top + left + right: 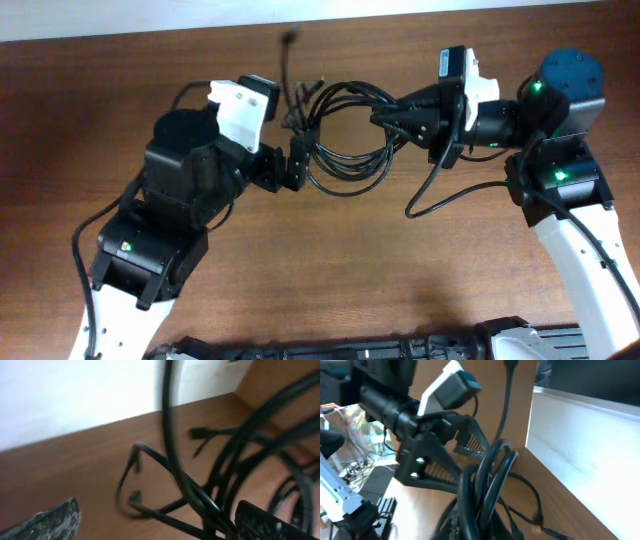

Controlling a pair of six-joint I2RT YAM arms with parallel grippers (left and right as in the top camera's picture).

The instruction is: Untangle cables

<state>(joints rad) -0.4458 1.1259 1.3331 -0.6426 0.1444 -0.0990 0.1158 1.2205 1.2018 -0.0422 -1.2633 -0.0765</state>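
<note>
The cables (352, 93) form 1 bunch of thin, glossy black cords coiled in several overlapping oval loops. The bunch lies toward 12 o'clock from the middle of the brown table (300, 260). On the bunch's 10 o'clock side, short ends with small plugs stick out. 1 strand runs off toward 12 o'clock to a blurred dark plug. The right gripper (380, 116) meets the coil at its 2 o'clock edge, jaws closed on a thick group of strands. The left gripper (298, 165) sits at the coil's 8 o'clock edge with its jaws spread wide. In the left wrist view, strands cross the gap close to 1 finger (265, 522) and stay apart from the other. A white wall (75, 400) borders the table.
</note>
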